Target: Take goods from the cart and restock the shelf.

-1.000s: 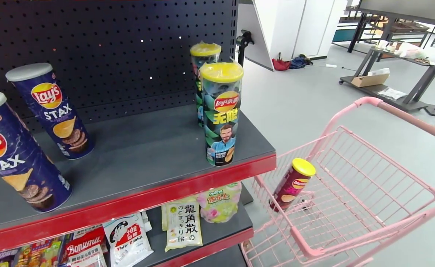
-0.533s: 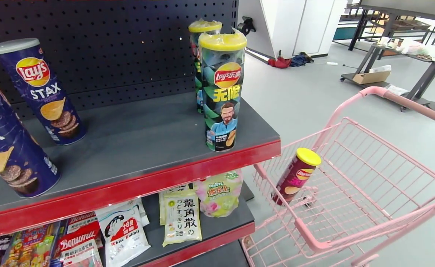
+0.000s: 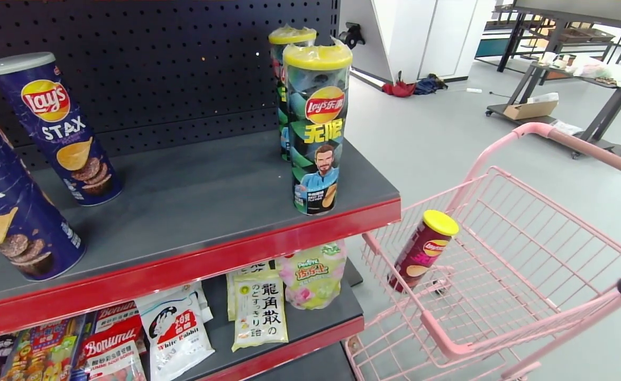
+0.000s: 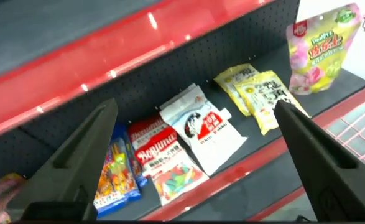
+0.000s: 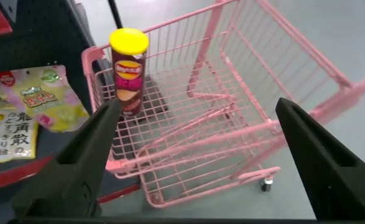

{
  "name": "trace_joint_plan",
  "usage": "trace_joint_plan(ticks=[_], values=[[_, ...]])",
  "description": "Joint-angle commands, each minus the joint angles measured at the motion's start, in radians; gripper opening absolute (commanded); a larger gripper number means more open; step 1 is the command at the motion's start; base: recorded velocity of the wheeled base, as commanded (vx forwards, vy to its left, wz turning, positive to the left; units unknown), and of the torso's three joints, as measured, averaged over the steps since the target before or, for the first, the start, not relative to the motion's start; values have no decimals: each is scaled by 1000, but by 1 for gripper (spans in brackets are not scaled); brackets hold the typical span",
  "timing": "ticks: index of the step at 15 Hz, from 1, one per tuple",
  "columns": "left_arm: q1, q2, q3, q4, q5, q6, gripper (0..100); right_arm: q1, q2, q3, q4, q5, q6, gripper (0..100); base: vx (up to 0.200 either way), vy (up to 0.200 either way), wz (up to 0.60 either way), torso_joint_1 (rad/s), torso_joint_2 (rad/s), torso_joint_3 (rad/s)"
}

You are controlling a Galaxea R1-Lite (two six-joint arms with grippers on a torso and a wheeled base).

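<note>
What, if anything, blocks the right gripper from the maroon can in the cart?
Probably nothing, so yes. The right gripper hangs open near the open-topped cart, and nothing covers the maroon can. It stands tight in a corner against the wire walls, so finger room may be scarce.

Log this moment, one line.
right hand open, facing cart | can in cart, ungrasped | left hand open, by lower shelf

Logos and lettering mark the blue cans (image 3: 51, 127) at left, green cans (image 3: 317, 132) at right, maroon can (image 3: 422, 251) in the cart (image 3: 569, 142), and bags (image 3: 260, 312) below.
</note>
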Motion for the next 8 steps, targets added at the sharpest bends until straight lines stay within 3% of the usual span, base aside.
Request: trace_joint_plan(ticks=[1,2,3,4,5,6,8], values=[[0,0,9,0,3,-35,100,99,519,-68,-246,59,80,100,0,0,0,0,0,0],[0,0,9,0,3,-35,100,99,519,-68,-246,59,80,100,0,0,0,0,0,0],[2,1,9,1,9,-73,100,156,698,-62,-424,59,114,100,0,0,0,0,0,0],[2,1,9,1,9,-73,100,157,704,-62,-430,59,115,100,0,0,0,0,0,0],[2,0,9,1,10,-73,100,171,848,-68,-565,59,114,100,0,0,0,0,0,0],[2,0,9,1,9,-73,100,180,907,-79,-611,57,115,100,0,0,0,0,0,0],[2,3,9,1,1,-73,100,199,962,-85,-637,59,128,100,0,0,0,0,0,0]])
